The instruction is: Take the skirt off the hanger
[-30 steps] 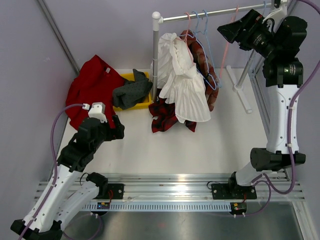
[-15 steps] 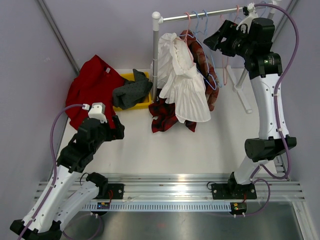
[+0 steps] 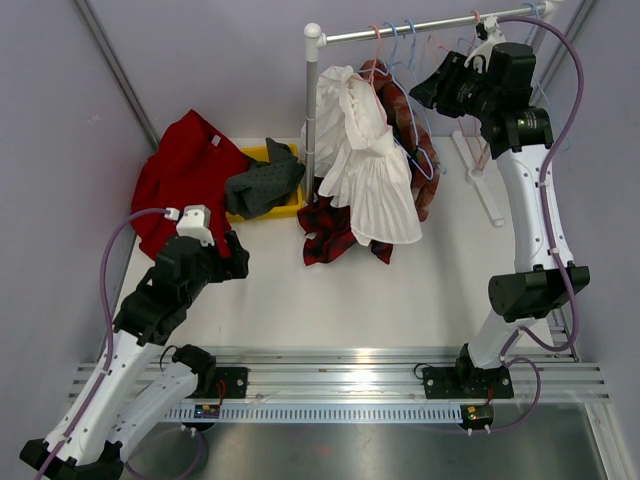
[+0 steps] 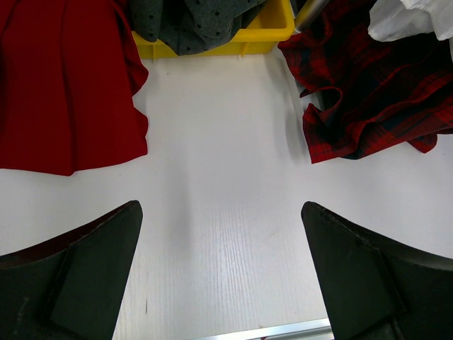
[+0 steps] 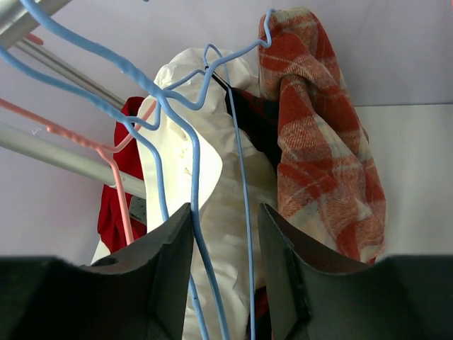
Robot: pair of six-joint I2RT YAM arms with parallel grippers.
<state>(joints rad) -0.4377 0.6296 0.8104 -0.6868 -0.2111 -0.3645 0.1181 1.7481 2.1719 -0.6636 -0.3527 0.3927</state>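
Observation:
The white pleated skirt (image 3: 375,190) hangs from the rail (image 3: 400,30) among several wire hangers, its hem near the table. My right gripper (image 3: 428,90) is up at the rail, just right of the skirt. In the right wrist view its jaws (image 5: 225,212) stand part-way apart around two wires of a blue hanger (image 5: 195,181). One wire rests against the left finger and the other is free, with the skirt (image 5: 212,170) behind them. My left gripper (image 3: 232,258) hovers well above bare table, wide open (image 4: 220,212) and holding nothing.
A red-and-cream plaid garment (image 3: 405,120) hangs right of the skirt. A dark red plaid cloth (image 3: 325,235) lies under it. A yellow bin (image 3: 285,208) holds a grey garment (image 3: 262,182), beside a red garment (image 3: 185,175). A pink hanger (image 5: 117,184) hangs nearby.
My right arm has swung left along the rail to the hangers, and its jaws have narrowed around the blue wires. The left arm has not moved.

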